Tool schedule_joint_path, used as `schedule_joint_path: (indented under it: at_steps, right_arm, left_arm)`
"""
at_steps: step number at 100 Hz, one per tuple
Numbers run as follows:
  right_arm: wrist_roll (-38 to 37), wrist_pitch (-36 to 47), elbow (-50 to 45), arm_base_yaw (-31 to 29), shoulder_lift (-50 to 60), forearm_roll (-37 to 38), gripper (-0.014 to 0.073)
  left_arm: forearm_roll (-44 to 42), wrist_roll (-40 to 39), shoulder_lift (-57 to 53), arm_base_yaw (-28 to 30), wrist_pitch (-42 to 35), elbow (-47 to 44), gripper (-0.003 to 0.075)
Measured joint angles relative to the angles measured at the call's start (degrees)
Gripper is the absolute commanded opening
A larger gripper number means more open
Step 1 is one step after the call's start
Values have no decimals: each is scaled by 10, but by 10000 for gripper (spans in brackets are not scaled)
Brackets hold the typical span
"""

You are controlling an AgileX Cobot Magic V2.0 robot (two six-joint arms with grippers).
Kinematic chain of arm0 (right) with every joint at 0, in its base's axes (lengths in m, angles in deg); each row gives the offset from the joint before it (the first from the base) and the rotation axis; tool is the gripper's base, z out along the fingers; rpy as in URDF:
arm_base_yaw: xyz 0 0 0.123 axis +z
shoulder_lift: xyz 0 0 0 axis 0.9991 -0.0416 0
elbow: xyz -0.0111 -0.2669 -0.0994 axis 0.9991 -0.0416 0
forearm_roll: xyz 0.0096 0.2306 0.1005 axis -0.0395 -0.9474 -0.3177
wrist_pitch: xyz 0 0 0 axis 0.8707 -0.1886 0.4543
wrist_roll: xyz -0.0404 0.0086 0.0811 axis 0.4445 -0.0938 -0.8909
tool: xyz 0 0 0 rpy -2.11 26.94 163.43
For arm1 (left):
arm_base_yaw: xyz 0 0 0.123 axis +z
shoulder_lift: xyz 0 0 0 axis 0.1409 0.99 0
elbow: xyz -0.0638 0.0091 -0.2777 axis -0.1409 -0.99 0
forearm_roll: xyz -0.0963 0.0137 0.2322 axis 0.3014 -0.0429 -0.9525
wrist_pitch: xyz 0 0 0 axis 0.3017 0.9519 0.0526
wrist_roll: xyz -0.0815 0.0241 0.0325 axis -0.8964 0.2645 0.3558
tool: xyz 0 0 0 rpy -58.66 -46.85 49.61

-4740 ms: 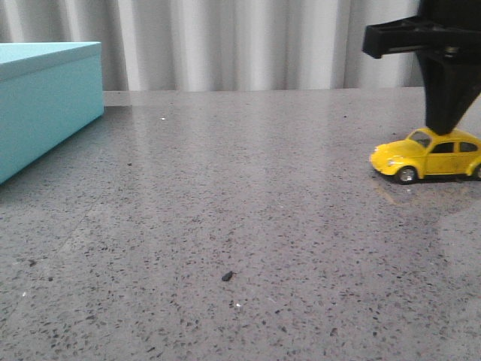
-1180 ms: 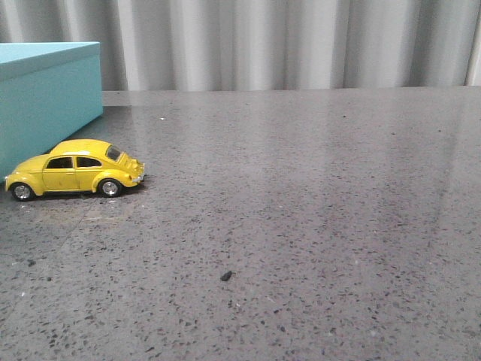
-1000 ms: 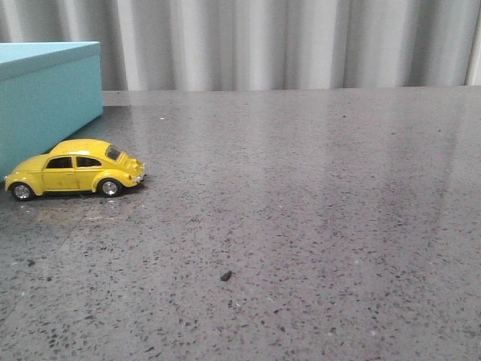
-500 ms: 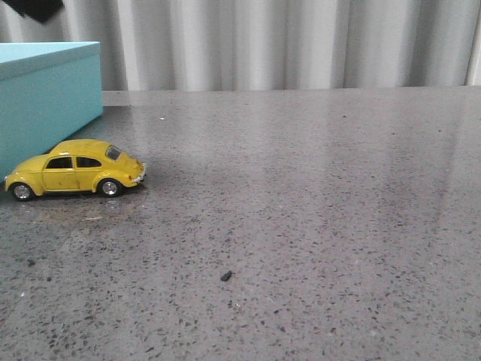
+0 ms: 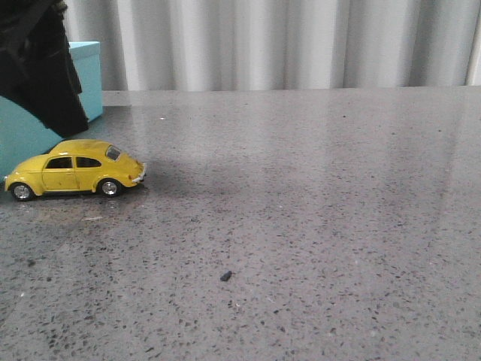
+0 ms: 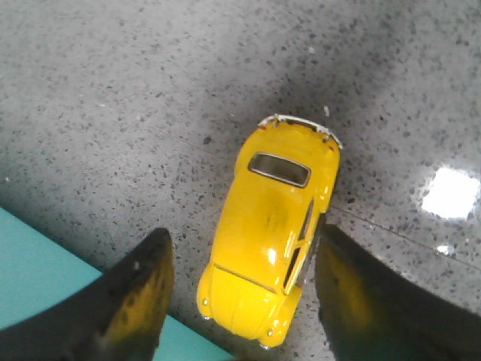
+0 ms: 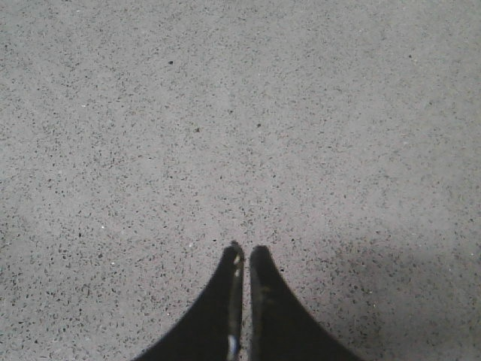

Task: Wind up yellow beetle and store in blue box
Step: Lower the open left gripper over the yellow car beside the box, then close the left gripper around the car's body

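Observation:
The yellow beetle stands on its wheels on the grey table at the left, just in front of the blue box. My left arm hangs above the car and hides much of the box. In the left wrist view my left gripper is open, with one finger on each side of the beetle and a gap to the car on both sides. A corner of the blue box shows next to the car's nose. My right gripper is shut on nothing over bare table and is out of the front view.
The speckled grey table runs from the car to the right edge of the front view. A small dark speck lies near the front middle. A pale curtain hangs behind the table.
Since 4.7 s ago the beetle has crossed from the right, under the right gripper, to beside the box. In the last half second my left arm has come down over it.

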Motion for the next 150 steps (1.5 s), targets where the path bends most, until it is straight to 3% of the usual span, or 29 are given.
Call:
schedule_joint_path:
  at_steps: [58, 150]
  right_arm:
    - [-1, 0, 0, 0, 0, -1, -61]
    - [-1, -6, 0, 0, 0, -5, -61]
  left_arm:
    - [1, 92, 33, 0, 11, 1, 388]
    - [1, 128, 63, 0, 8, 1, 388]
